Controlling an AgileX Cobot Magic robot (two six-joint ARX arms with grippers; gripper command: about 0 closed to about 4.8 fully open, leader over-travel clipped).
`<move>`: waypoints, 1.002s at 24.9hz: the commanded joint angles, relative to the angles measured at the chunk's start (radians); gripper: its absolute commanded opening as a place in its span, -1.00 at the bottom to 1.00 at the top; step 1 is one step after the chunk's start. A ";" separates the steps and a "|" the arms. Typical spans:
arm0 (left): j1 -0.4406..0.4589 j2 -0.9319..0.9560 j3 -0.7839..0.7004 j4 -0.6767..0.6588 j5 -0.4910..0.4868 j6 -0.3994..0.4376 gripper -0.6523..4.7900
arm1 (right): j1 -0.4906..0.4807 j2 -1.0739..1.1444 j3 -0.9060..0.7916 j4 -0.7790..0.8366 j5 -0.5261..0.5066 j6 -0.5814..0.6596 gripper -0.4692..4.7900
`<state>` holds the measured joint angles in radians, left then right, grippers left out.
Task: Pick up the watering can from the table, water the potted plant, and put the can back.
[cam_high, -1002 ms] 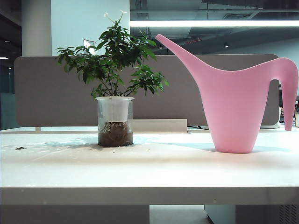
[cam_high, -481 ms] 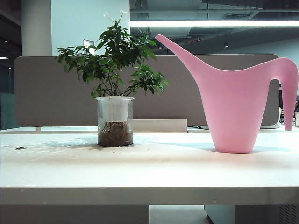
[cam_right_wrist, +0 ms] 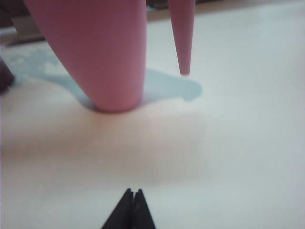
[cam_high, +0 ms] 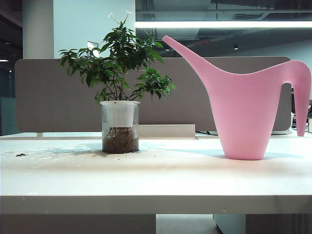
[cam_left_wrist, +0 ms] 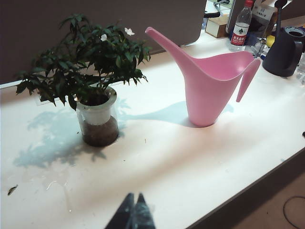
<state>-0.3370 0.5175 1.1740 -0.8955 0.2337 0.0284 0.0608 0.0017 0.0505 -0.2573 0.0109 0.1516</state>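
Observation:
The pink watering can (cam_high: 248,112) stands upright on the right side of the white table (cam_high: 156,180), spout pointing toward the potted plant (cam_high: 119,92), which sits to its left in a clear glass jar. Neither arm shows in the exterior view. In the left wrist view the watering can (cam_left_wrist: 209,86) and the potted plant (cam_left_wrist: 93,86) stand well beyond my left gripper (cam_left_wrist: 134,196), which is shut and empty above the table's near part. In the right wrist view my right gripper (cam_right_wrist: 133,191) is shut and empty, low over the table, short of the watering can (cam_right_wrist: 100,52) and its drooping handle tip (cam_right_wrist: 183,43).
A grey partition (cam_high: 53,97) runs behind the table. Beyond it stand a water bottle (cam_left_wrist: 240,26), a dark jug (cam_left_wrist: 286,50) and boxes. Soil specks and a small leaf (cam_left_wrist: 12,190) lie on the table's left part. The table's front edge (cam_left_wrist: 257,183) runs near the left gripper.

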 commanded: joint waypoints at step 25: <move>0.003 -0.002 0.003 0.014 -0.035 -0.002 -0.78 | -0.151 0.954 0.676 0.665 0.165 -0.237 -0.58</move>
<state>-0.3370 0.5163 1.1740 -0.8948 0.1986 0.0261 -0.0608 0.9268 0.7341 0.4088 0.1757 -0.2092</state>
